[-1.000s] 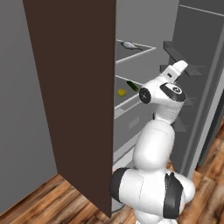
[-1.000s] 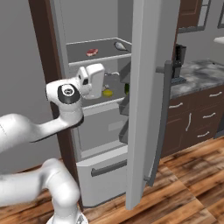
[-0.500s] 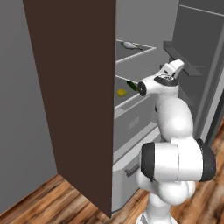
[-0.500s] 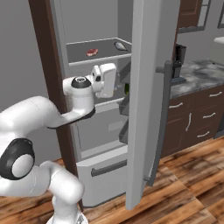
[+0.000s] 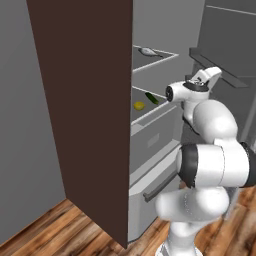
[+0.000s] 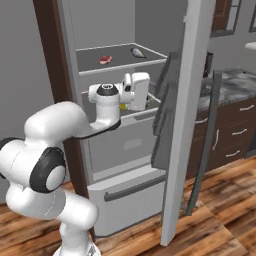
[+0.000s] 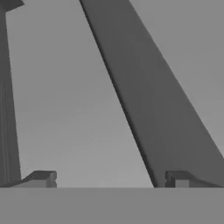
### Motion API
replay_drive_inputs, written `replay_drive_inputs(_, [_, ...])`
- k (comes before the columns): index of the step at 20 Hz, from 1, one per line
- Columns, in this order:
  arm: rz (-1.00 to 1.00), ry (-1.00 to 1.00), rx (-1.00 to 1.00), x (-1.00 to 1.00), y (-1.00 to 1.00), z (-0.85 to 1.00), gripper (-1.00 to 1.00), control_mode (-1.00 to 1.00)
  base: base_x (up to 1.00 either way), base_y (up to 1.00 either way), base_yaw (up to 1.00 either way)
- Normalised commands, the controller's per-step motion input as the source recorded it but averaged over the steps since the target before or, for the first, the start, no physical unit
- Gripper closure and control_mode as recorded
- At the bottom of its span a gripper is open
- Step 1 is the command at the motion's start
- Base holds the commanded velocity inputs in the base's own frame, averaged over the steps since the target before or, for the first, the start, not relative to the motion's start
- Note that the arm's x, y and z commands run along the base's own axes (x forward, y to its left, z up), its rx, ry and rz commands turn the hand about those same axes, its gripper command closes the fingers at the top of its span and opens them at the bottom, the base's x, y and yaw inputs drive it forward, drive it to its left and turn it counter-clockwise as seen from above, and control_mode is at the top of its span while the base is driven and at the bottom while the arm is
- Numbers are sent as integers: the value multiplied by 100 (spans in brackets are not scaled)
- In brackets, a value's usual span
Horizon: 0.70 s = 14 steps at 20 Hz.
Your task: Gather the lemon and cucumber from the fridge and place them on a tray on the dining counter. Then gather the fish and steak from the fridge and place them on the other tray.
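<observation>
- Fridge (image 6: 180, 125): door swung wide open; dark interior with pale-edged shelves exposed in both base views.
- Claw (image 7: 109, 179): fingertips (image 7: 41, 178) stand wide apart with nothing between them; the hand view faces plain grey fridge surfaces.
- Arm: raised in front of the open compartment, its hand level with the middle shelf.
- Lemon (image 5: 139, 105): on the middle shelf, left part, near the shelf's front edge.
- Cucumber (image 5: 151, 98): on the same shelf, just right of the lemon and slightly farther back, lying at an angle.
- Steak (image 6: 105, 60): flat on the top shelf, left side.
- Fish (image 6: 137, 51): on the top shelf, right of the steak, well apart from it.
</observation>
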Motion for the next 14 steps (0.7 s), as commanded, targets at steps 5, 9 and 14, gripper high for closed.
replay_drive_inputs(5, [-11,0,4,0,-86,-7,-100,-100,0,0,0])
replay_drive_inputs(9, [-8,0,4,1,-85,-1,-100,-100,0,0,0])
replay_drive_inputs(14, [-3,0,3,3,-78,0,-100,-100,0,0,0])
